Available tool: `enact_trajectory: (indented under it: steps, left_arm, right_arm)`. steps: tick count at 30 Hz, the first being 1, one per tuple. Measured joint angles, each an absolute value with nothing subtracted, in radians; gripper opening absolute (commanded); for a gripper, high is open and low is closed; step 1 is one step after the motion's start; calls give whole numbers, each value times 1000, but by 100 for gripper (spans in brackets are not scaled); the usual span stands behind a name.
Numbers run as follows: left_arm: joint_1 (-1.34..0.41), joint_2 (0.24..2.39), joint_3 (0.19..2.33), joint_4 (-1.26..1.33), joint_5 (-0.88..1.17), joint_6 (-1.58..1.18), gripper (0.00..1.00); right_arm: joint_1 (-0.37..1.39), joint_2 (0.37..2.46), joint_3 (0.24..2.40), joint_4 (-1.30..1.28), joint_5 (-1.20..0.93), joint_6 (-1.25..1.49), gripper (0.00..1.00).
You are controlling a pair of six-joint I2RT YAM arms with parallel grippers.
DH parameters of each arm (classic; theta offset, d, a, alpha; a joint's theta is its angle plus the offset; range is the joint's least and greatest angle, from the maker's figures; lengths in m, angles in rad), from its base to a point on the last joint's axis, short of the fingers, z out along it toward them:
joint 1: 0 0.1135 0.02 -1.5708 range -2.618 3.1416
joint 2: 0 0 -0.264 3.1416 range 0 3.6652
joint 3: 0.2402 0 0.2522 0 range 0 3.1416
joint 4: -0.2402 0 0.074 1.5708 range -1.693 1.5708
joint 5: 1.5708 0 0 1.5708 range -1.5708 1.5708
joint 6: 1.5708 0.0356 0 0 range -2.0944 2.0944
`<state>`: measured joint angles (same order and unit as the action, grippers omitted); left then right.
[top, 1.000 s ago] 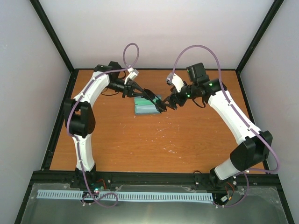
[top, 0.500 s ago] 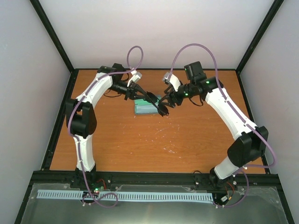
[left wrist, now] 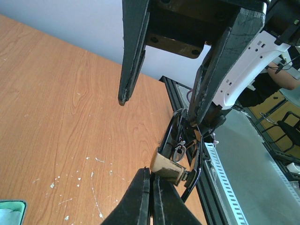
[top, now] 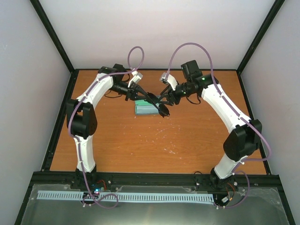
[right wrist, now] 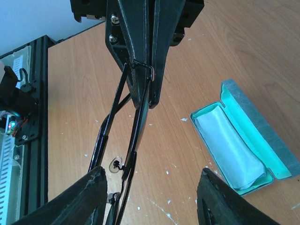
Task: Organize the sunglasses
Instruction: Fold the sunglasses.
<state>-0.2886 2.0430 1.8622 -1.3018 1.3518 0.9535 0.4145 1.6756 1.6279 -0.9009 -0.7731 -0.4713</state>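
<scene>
My left gripper (top: 158, 103) is shut on the black sunglasses (top: 163, 110) and holds them in the air just right of the open blue-grey case (top: 145, 109). In the left wrist view its fingertips (left wrist: 151, 174) pinch the frame (left wrist: 168, 166). My right gripper (top: 165, 100) is open, right next to the left one, and its fingers straddle the sunglasses without touching them. In the right wrist view the thin temple arms (right wrist: 139, 126) hang from the shut left gripper (right wrist: 144, 99), between my right gripper's spread fingers (right wrist: 154, 192).
The case (right wrist: 276, 154) lies open on the orange wooden table (top: 140, 140), with teal lining and a pale blue folded cloth (right wrist: 229, 140) inside. A black frame rail (top: 61, 122) runs along the table's left side.
My right gripper has moved left and closed in on the left gripper and the sunglasses. The left gripper has shifted slightly right, still holding the sunglasses over the case's right end.
</scene>
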Motion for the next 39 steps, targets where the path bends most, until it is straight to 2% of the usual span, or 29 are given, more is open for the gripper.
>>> enact_trajectory:
  steps: [17, 22, 26, 29, 35, 36, 39]
  left_arm:
    - [-290, 2043, 1861, -1302, 1347, 962, 1]
    - [-290, 2043, 1861, -1302, 1338, 968, 1]
    - [-292, 2043, 1861, -1301, 1337, 970, 1]
    - [-293, 2043, 1861, -1301, 1335, 977, 1]
    - [-294, 2043, 1861, -1301, 1333, 988, 13]
    - [-295, 2043, 1861, -1301, 1335, 987, 22]
    - [-296, 2043, 1861, -1299, 1334, 985, 59]
  right_arm:
    - [421, 1713, 1643, -957, -799, -486, 32]
    - [427, 1723, 1647, -965, -805, -488, 21]
    - [428, 1723, 1649, -973, -812, -492, 4]
    - [431, 1725, 1653, -991, -824, -490, 3]
    - [431, 1736, 1662, -1006, -830, -495, 3]
    - [431, 1736, 1662, -1008, -831, -500, 3]
    - [433, 1737, 1662, -1016, -827, -521, 3]
